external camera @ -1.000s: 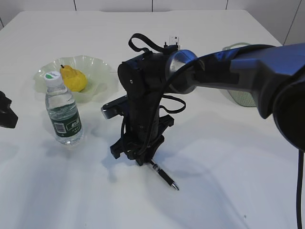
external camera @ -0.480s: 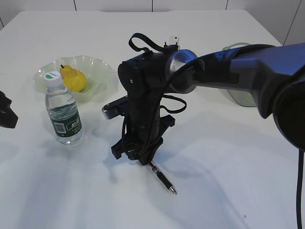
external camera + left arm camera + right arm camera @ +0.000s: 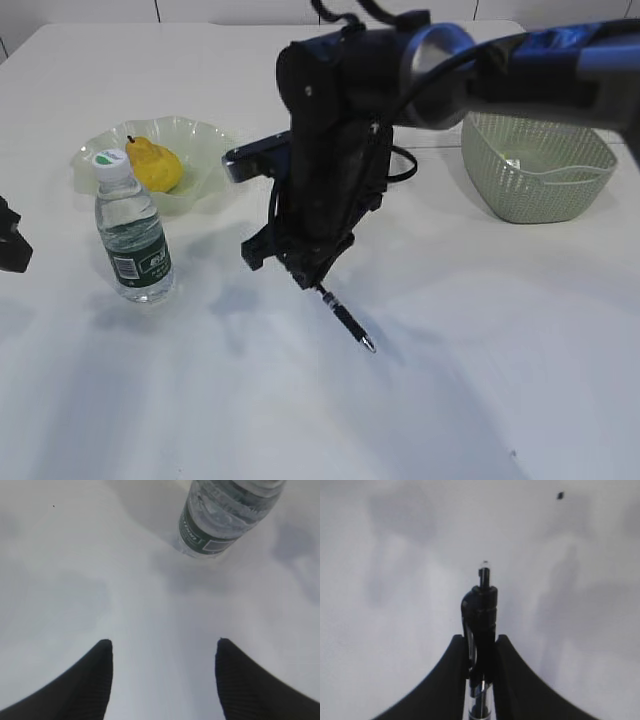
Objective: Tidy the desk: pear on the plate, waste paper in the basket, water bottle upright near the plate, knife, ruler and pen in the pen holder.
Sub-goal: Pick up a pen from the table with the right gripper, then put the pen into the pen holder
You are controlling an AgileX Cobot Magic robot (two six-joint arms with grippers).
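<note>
Right wrist view: right gripper (image 3: 481, 652) jaws pinch the pen (image 3: 481, 615).
Light, stiff, slick and likely to swivel, gripped near one end; left gripper (image 3: 162, 655) jaws spread, empty.

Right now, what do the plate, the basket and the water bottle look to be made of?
Plate: pale green, translucent and glossy with a ruffled rim, probably glass, though moulded plastic could look the same. Basket: grey-green matte plastic by its look, moulded in a perforated woven pattern. Water bottle: thin clear plastic, ribbed and shiny, with an opaque white cap and a dark green printed label.
</note>
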